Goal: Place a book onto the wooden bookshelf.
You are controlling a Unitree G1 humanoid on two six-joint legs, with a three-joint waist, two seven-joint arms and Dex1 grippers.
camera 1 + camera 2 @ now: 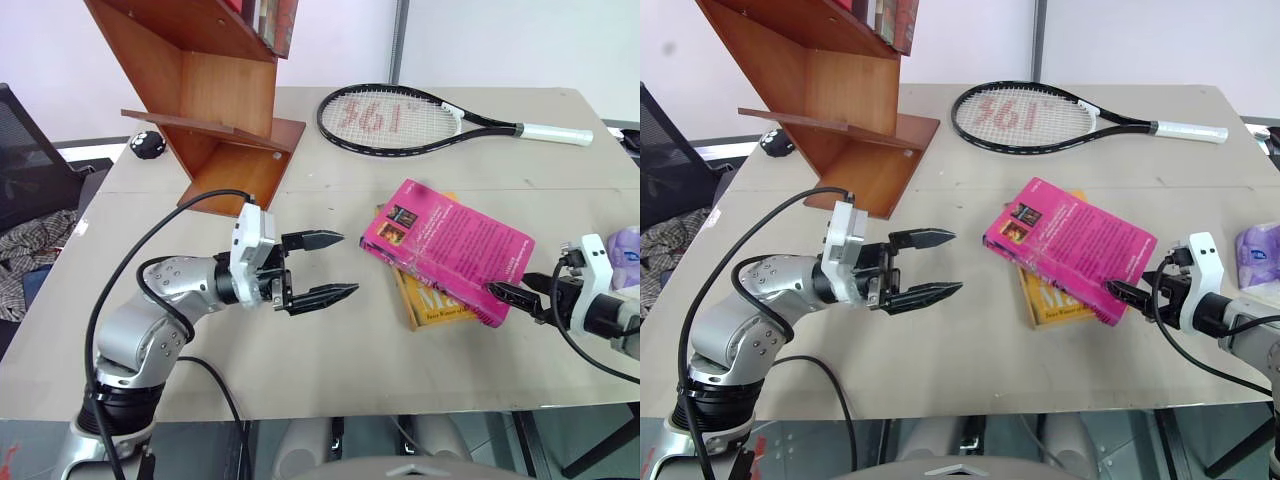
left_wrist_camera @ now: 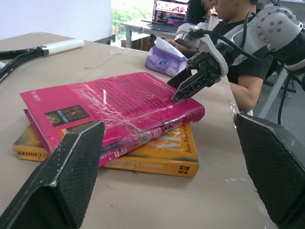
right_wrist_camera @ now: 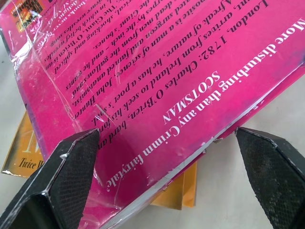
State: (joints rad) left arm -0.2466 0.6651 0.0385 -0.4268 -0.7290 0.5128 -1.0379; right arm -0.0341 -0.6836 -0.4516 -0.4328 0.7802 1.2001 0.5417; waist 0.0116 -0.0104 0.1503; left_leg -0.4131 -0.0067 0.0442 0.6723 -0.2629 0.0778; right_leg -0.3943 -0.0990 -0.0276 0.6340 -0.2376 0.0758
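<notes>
Pink book (image 1: 447,247) lying atop yellow book (image 1: 428,302) on desk (image 1: 330,330), "SCOTSMAN" showing, racket (image 1: 400,120) reading "361°" resting beyond, left gripper (image 1: 325,265) and right gripper (image 1: 505,293) fingers both gaping open.

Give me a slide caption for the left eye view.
Right pincer open at the pink book's near corner; left pincer open mid-table, wooden bookshelf behind.

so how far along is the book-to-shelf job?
Nothing done yet: the pink book lies on the yellow book on the table, not gripped. In hand: the right pincer, open, is at the pink book's near corner, one finger over the cover, one beside the edge. The left pincer hangs open, off to the side. Left: grip, lift, carry to the wooden bookshelf.
</notes>
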